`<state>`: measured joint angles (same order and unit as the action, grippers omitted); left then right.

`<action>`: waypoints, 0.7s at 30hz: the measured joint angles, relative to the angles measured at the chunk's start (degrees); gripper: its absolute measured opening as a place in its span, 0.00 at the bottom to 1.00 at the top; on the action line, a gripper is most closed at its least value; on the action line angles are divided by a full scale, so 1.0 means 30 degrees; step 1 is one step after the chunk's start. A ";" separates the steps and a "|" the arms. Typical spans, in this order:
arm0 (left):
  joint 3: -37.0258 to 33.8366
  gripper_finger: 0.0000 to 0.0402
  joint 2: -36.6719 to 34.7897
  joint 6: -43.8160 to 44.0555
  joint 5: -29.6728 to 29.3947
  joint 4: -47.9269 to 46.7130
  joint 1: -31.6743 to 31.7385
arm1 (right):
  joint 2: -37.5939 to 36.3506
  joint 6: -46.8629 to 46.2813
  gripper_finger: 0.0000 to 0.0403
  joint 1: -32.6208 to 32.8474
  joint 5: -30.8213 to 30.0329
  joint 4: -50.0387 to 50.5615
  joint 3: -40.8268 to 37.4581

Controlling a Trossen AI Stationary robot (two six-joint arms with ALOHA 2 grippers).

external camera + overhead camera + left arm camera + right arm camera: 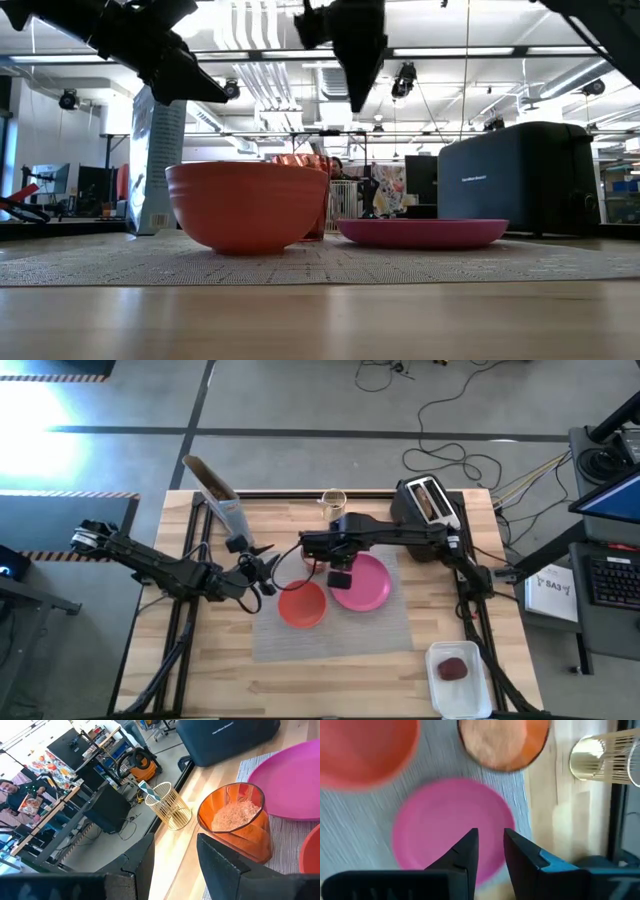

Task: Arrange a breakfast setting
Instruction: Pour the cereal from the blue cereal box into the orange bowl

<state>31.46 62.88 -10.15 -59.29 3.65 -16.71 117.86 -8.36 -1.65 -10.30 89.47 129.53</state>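
A grey woven placemat (335,630) lies mid-table. On it rest a round pink plate (368,588) and a red-orange bowl (302,606). An orange cup (235,825) holding pale flakes stands at the mat's far edge, behind the bowl (246,205) in the low view. My right gripper (491,851) hangs point-down above the plate's (452,827) left part. Its fingers stand a narrow gap apart with nothing between them. My left gripper (175,865) hovers left of the bowl and points toward the cup. It is open and holds nothing. A small dark-red item (453,668) lies in a white tray.
A black toaster (428,503) stands at the far right, and a gold wire holder (332,500) is at the far edge. A tall bag (218,495) stands far left. The white tray (478,690) sits at the near right corner. Bare wood lies along the near edge.
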 joint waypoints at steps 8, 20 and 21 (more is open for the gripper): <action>0.0000 0.33 0.0085 -0.0128 -0.0004 0.0101 0.0000 | -0.2945 -0.4055 0.18 0.1063 0.0578 -0.0001 -0.2160; 0.0000 0.33 0.0155 -0.1128 -0.0040 0.1484 0.0007 | -0.6010 -0.9035 0.17 0.3526 0.0225 -0.0040 -0.8389; 0.0000 0.33 0.0165 -0.1297 -0.0051 0.1748 0.0007 | -0.6074 -0.9311 0.17 0.3709 0.0228 -0.0010 -0.8752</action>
<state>31.46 63.37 -14.05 -59.44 8.89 -16.69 99.64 -36.30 9.48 -9.61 89.44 103.27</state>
